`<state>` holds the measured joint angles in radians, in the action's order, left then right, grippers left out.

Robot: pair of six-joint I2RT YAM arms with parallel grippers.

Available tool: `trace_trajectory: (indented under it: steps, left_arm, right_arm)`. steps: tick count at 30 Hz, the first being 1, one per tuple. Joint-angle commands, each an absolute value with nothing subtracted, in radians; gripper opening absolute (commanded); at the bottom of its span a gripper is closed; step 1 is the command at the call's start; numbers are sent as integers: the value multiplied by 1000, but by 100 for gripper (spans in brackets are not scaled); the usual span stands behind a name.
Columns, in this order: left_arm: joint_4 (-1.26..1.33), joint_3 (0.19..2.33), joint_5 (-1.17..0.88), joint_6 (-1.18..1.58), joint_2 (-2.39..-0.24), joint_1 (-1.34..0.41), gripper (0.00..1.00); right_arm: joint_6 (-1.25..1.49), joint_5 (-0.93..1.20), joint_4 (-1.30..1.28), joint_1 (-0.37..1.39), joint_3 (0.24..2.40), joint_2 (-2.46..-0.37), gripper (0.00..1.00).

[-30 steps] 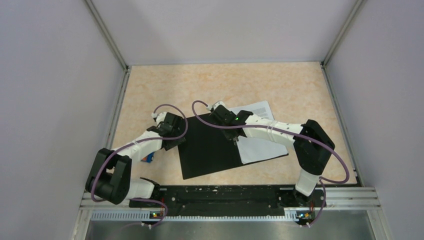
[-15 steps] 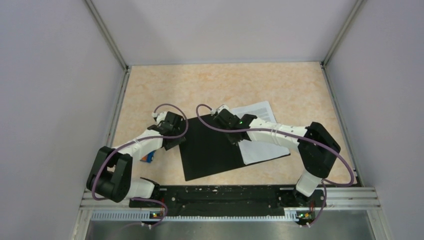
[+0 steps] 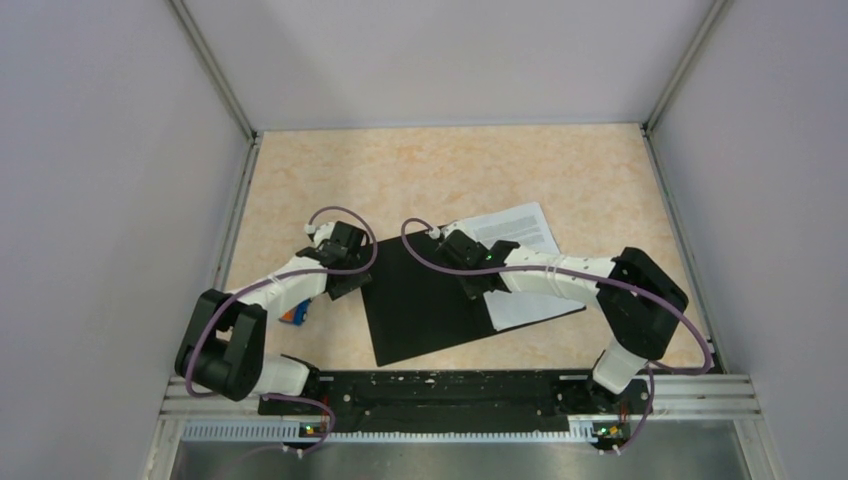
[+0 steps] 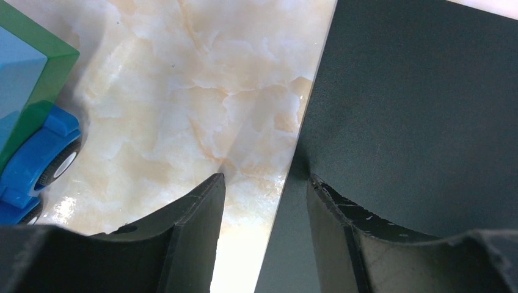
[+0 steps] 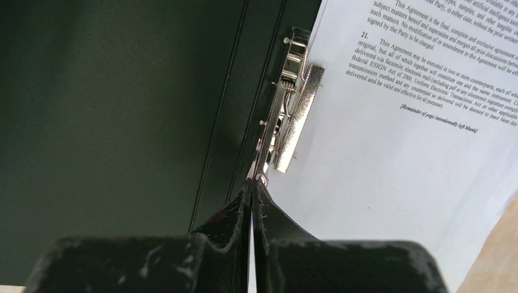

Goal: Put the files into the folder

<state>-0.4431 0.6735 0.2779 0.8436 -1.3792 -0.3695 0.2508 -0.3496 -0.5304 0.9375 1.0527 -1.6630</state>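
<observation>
Black side up, the folder point(image 3: 425, 300) lies open in the middle of the table point(image 3: 420, 170), with the files point(image 3: 520, 240) on its right half. Only the right wrist view shows the metal spine clip point(image 5: 293, 116). The right gripper point(image 5: 252, 189) is clenched, tips touching the clip's near end. The left gripper point(image 4: 266, 183) is spread, straddling the folder's left edge, near a blue-and-green toy point(image 4: 30, 122).

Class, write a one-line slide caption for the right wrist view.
Shut right gripper at the metal clip of the open folder, files alongside.
</observation>
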Motion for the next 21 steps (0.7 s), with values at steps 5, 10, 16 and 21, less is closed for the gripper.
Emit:
trace_trajectory:
  steps: [5, 10, 16, 21]
  left_arm:
    - [-442, 650, 261, 861, -1451, -367, 57]
    - [-443, 656, 265, 857, -1457, -368, 57]
    - [-443, 658, 263, 852, -1462, -368, 57]
    - [-442, 662, 261, 850, -1464, -367, 57]
  right_arm:
    - [282, -319, -527, 899, 964, -1690, 0]
    - [292, -302, -509, 879, 941, -1711, 0]
    - [306, -238, -459, 862, 923, -1724, 0]
    - [318, -170, -424, 848, 930, -1723, 0]
